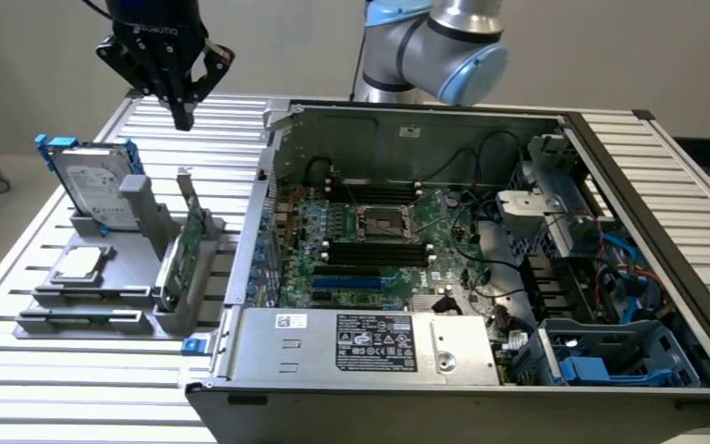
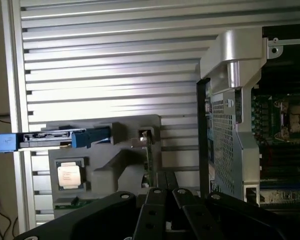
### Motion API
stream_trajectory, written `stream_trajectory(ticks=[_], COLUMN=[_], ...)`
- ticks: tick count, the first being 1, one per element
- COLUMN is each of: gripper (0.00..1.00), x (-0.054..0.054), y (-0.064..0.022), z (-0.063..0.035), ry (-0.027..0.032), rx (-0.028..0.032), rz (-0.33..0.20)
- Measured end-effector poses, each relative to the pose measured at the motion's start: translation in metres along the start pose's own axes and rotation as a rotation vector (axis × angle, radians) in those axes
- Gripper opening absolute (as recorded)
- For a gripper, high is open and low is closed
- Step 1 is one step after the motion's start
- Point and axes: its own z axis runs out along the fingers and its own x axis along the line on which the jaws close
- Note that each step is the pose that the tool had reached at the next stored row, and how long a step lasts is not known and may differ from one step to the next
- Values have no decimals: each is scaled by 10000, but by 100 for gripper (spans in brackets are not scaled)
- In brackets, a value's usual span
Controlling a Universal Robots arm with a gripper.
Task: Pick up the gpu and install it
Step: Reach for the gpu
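Where the grey plastic stand [image 1: 140, 199] stood on the ribbed metal table [image 1: 84, 370], saw the thin green gpu card [image 1: 171, 268] upright in its slot. Saw the black gripper [image 1: 184, 116] well above it, pinched together, empty.

The gpu [image 1: 174, 262]: thin green card with silver end bracket, standing on edge in a grey holder [image 1: 195, 310] on the worktop [image 1: 84, 370].
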Motion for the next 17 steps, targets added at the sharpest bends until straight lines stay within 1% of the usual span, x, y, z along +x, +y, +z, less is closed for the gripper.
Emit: stream_trajectory(ticks=[2, 3, 4, 8, 11, 14, 15, 16, 17], gripper=[11, 11, 11, 11, 11, 11, 11, 11, 11], x=[38, 56, 72, 165, 258, 348, 368, 383, 390], y=[17, 25, 35, 75, 95, 111, 113, 115, 116], z=[12, 17, 23, 49, 65, 79, 82, 83, 83], ry=[2, 2, 1, -8, -17, -28, -34, -37, -42], rx=[32, 66, 113, 337, 534, 754, 855, 973, 1107], rz=[-64, -98, -126, -187, -184, -186, -192, -205, -225])
